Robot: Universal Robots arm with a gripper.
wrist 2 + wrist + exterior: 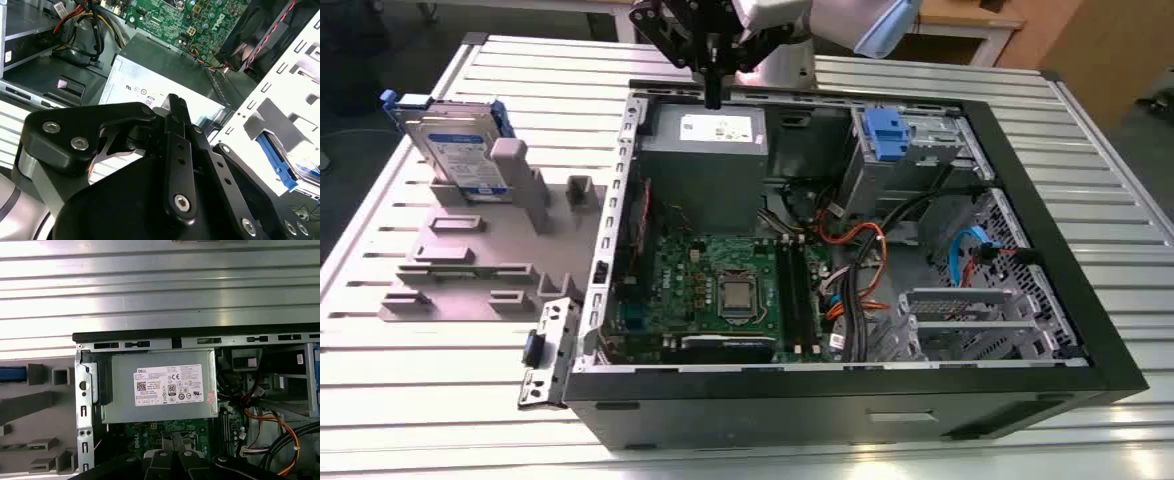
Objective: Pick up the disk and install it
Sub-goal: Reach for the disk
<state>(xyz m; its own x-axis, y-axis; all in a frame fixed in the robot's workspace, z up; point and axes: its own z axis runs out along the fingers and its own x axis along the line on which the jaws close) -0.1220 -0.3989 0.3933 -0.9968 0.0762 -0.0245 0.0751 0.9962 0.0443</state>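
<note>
One gripper (714,98), fingers pressed together on nothing, poised over the 12 o'clock rim of the one open computer case (1107,330) in the exterior view. Directly beneath it, one grey power supply (707,150), white label up, seen too in the first wrist view (160,385). One disk (454,150), upright on edge in a grey fixture (454,270), at 10 o'clock from the case, well apart from the gripper. One motherboard (720,280) mid-case; one lone blue bracket (886,135) at 1 o'clock.
</note>
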